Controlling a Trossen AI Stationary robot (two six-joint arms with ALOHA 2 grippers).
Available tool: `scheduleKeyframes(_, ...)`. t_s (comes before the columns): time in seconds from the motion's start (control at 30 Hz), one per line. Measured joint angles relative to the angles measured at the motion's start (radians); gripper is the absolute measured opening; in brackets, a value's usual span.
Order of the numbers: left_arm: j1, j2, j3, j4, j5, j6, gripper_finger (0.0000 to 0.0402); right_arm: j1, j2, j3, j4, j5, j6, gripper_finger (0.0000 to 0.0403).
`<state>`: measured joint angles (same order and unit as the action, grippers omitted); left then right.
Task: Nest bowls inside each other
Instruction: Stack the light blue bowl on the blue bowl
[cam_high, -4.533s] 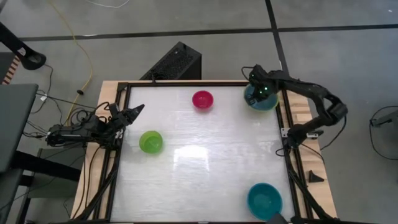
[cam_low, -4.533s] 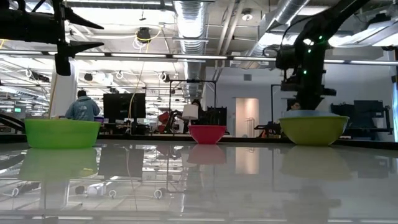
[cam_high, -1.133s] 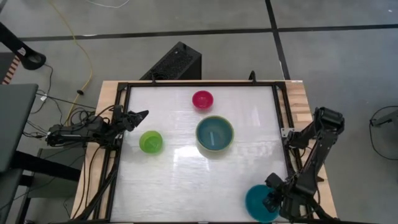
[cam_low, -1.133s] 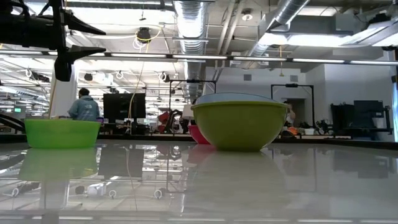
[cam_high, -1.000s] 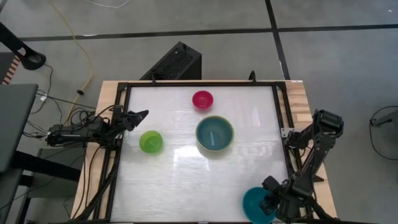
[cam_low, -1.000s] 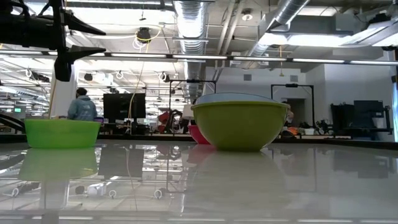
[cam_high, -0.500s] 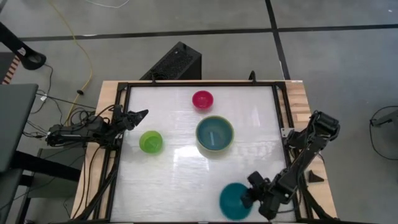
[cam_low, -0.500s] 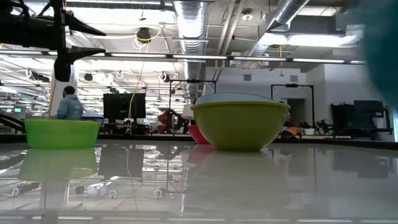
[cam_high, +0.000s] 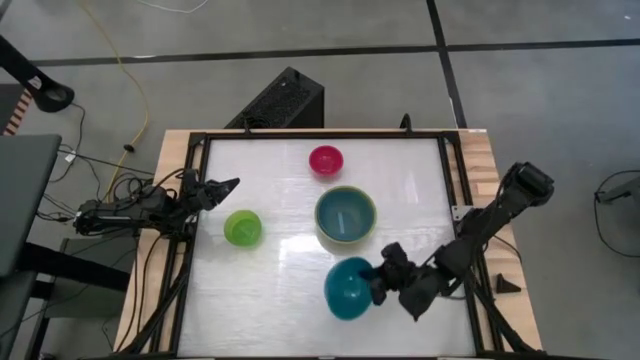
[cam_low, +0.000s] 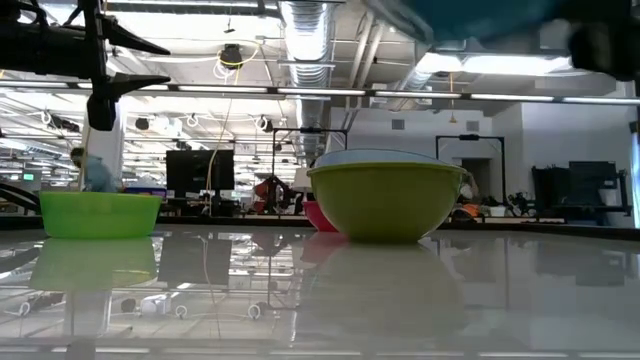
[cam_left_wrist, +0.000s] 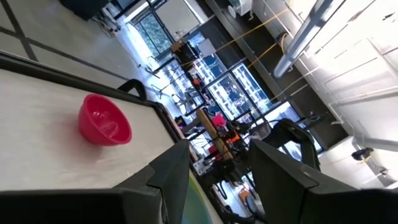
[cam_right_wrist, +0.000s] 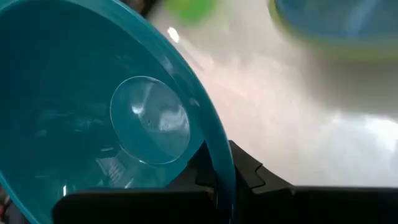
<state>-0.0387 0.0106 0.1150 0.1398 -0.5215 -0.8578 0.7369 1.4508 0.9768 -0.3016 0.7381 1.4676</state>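
Note:
The teal bowl hangs above the table's near middle, with my right gripper shut on its right rim; in the low view the teal bowl is a blur at the top. The olive-green bowl, with a light blue bowl resting inside it, stands on its base at the table's centre. A small green bowl sits to the left and a pink bowl at the far middle. My left gripper waits open over the left edge. My right gripper pinches the teal bowl's rim on the bowl's right side, one finger inside the bowl and one outside. The fingers come from the table's right, slanting down. The bowl is lifted clear of the table, its opening facing up.
A black frame runs around the white tabletop. Bare table lies between the green bowl and the teal bowl and along the near edge. The low view shows a workshop room behind the olive-green bowl.
My right gripper has swung from the table's near right corner toward the left and far side, rising. The teal bowl, which sat in that corner, has come with it, lifted clear, and now hangs just near of the olive-green bowl.

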Motion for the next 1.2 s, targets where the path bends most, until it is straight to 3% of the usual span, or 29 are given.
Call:
scheduleKeyframes(0.2,0.000,0.000,0.000,-0.002,0.001,0.007,0.0155,-0.048,-0.124,0.000,-0.002,0.076,-0.188,0.0033)
scheduleKeyframes(0.43,0.000,0.000,0.000,-0.023,-0.002,0.007,0.0155,-0.173,-0.233,0.000,-0.077,0.010,-0.293,0.0033)
scheduleKeyframes(0.8,0.000,0.000,0.000,-0.014,-0.018,-0.001,0.0155,-0.566,-0.281,0.000,-0.107,-0.519,-0.610,0.0033)
scheduleKeyframes(1.2,0.000,0.000,0.000,-0.014,-0.026,-0.030,0.0155,-1.013,-0.221,0.000,-0.168,-1.059,-0.927,0.0033)
